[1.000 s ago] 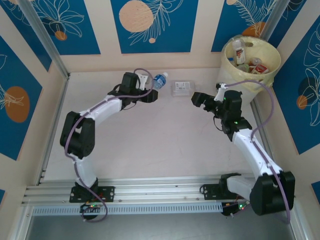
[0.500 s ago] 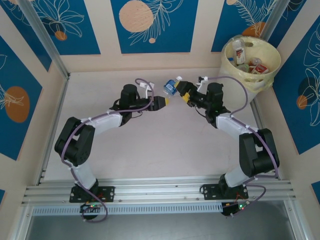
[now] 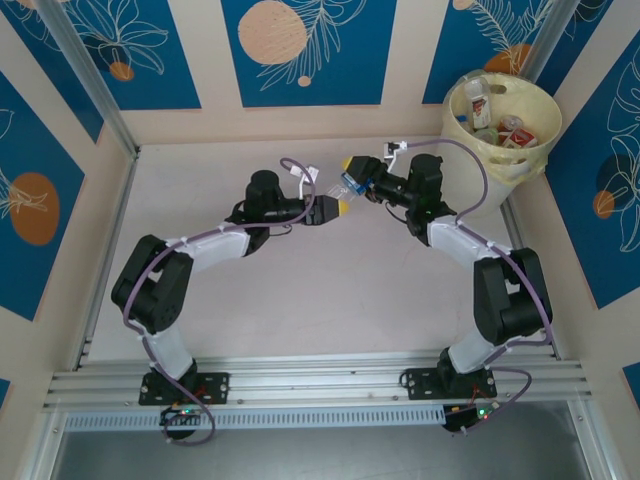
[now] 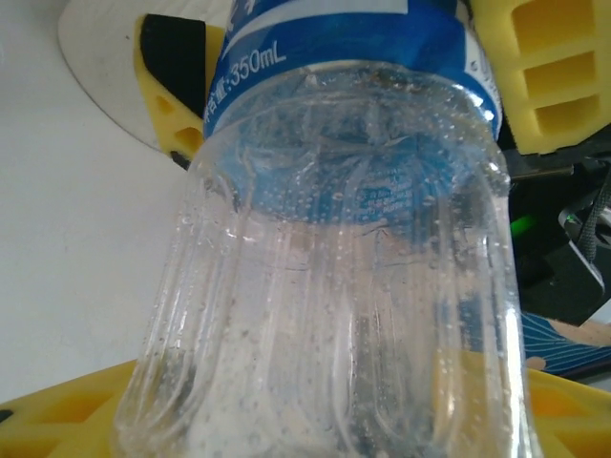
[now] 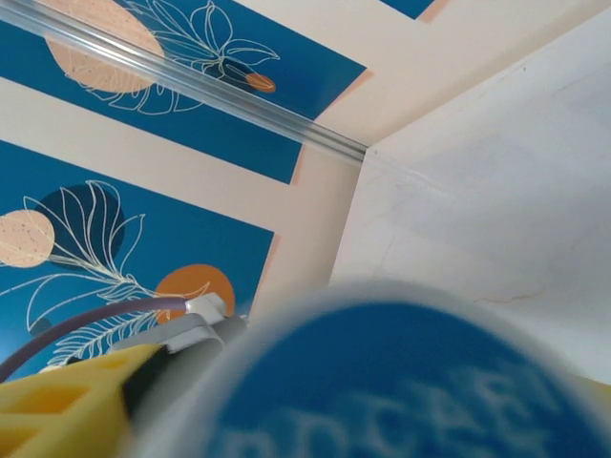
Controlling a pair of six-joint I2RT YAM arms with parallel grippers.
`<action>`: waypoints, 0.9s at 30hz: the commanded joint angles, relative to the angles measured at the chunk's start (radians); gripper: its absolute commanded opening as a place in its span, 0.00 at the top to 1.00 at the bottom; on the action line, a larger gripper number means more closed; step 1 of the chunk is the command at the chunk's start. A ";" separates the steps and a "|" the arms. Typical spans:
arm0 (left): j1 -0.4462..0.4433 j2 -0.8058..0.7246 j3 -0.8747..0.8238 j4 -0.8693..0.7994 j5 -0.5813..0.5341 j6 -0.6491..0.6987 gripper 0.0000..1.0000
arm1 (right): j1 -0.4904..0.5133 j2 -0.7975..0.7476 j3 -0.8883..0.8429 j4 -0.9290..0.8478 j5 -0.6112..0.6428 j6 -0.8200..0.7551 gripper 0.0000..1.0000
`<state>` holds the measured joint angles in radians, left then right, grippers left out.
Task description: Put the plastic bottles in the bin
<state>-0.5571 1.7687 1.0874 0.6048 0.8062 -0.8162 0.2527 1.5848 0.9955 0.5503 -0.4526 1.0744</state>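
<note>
While bottle (image 3: pixel 350 185) lies between left jaws, right jaws | right likely gripping

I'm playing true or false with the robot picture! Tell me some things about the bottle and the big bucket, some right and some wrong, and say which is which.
1. The bottle between the left gripper and the right gripper has a blue label. True.
2. The bin stands at the far left. False: it stands at the far right.
3. The bin already has bottles inside. True.
4. The right gripper's fingers are red. False: they are yellow.
5. The blue label reads 350mL. True.
</note>
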 commanded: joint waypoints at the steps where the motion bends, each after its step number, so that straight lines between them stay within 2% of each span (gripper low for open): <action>1: -0.006 -0.007 0.027 -0.022 -0.007 0.022 0.20 | -0.019 -0.061 0.025 -0.096 -0.006 -0.073 0.34; 3: -0.005 -0.016 0.029 -0.068 -0.029 0.045 0.07 | -0.042 -0.113 0.034 -0.172 0.036 -0.124 0.37; 5: -0.004 -0.027 0.021 -0.090 -0.049 0.069 0.01 | -0.076 -0.178 0.052 -0.267 0.097 -0.191 0.37; 9: -0.002 -0.047 0.004 -0.130 -0.081 0.102 0.00 | -0.175 -0.322 0.074 -0.398 0.295 -0.312 0.37; 11: -0.001 -0.052 -0.007 -0.132 -0.091 0.107 0.00 | -0.233 -0.361 0.070 -0.405 0.365 -0.314 0.37; 14: 0.000 -0.056 -0.020 -0.134 -0.094 0.113 0.00 | -0.358 -0.372 0.059 -0.338 0.396 -0.212 0.36; 18: 0.002 -0.057 -0.025 -0.137 -0.094 0.117 0.00 | -0.490 -0.335 0.021 -0.091 0.445 0.002 0.36; 21: 0.001 -0.056 -0.028 -0.137 -0.100 0.120 0.00 | -0.518 -0.306 0.014 0.053 0.548 0.102 0.36; 24: 0.001 -0.059 -0.036 -0.137 -0.107 0.120 0.00 | -0.528 -0.268 0.054 0.099 0.609 0.134 0.36; 27: 0.001 -0.063 -0.043 -0.137 -0.115 0.122 0.00 | -0.527 -0.230 0.104 0.071 0.649 0.141 0.34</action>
<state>-0.5587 1.7420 1.0599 0.4702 0.7040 -0.7227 -0.2718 1.3388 1.0367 0.5362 0.0952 1.1568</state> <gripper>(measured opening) 0.999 0.656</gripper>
